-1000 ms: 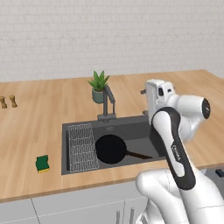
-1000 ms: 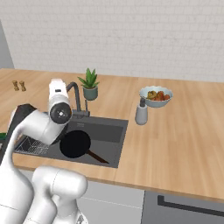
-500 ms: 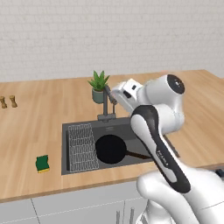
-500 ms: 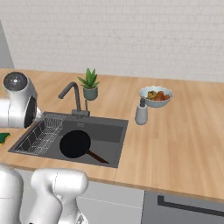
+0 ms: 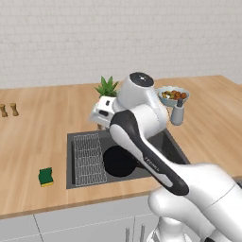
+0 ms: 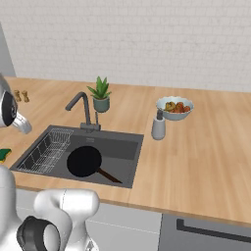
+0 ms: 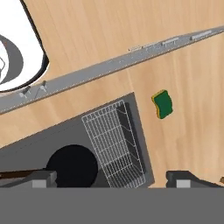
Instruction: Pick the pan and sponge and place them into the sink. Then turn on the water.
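Left of the sink (image 5: 85, 137), out on the wooden bench (image 5: 33, 137), the sponge (image 5: 46, 177) is lying green side up, well apart from the basin's rim; the hand view is showing it too (image 7: 162, 104), beyond the edge of the sink (image 7: 140, 144). Two small brown shakers (image 5: 9, 110) are standing farther back on the bench, well away from the sink. Inside the sink, the wire rack (image 5: 89, 158) is sitting along its left side, and just beside the rack the pan (image 5: 118, 160) is resting flat on the basin floor; the right base view is showing its handle (image 6: 109, 175) pointing toward the front right corner of the sink. Behind the sink, the faucet (image 6: 81, 109) is standing with the potted plant (image 6: 100, 94) just beside it. Right of the sink, a soap bottle (image 6: 158, 126) is standing near a bowl of fruit (image 6: 174, 107). The gripper (image 7: 113, 178) is hanging above the sink, its fingers (image 7: 39, 178) spread wide apart and holding nothing.
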